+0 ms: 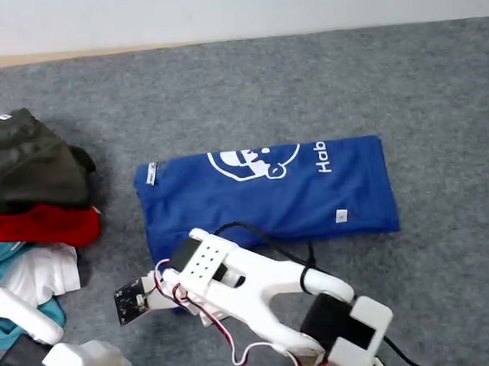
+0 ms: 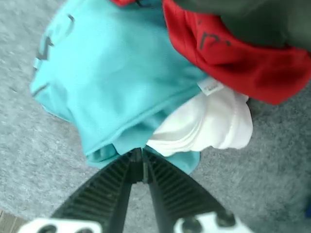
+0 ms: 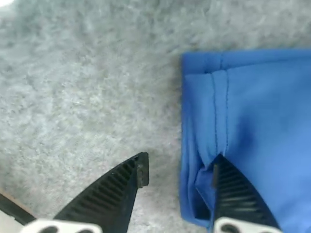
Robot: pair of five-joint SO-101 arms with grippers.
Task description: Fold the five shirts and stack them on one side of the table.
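A blue shirt [image 1: 270,194] with a white print lies folded into a long band in the middle of the grey carpeted table. My right arm [image 1: 251,282] comes in from the near edge to its near left corner. My right gripper [image 3: 179,172] is open there, astride the shirt's edge [image 3: 257,111], with one fingertip [image 3: 216,174] on the blue cloth and the other on the carpet. At the left lies a heap of a dark green shirt [image 1: 27,163], a red shirt [image 1: 44,224], a teal shirt [image 1: 0,256] and a white shirt [image 1: 42,274]. My left gripper [image 2: 141,162] is shut, its tips at the teal shirt's [image 2: 112,77] edge beside the white one [image 2: 209,126].
Grey carpet [image 1: 404,82] covers the table, bare at the back and on the right. A strip of wooden edge [image 1: 54,56] and a pale wall run along the far side. The left arm's white link [image 1: 24,317] lies over the heap's near end.
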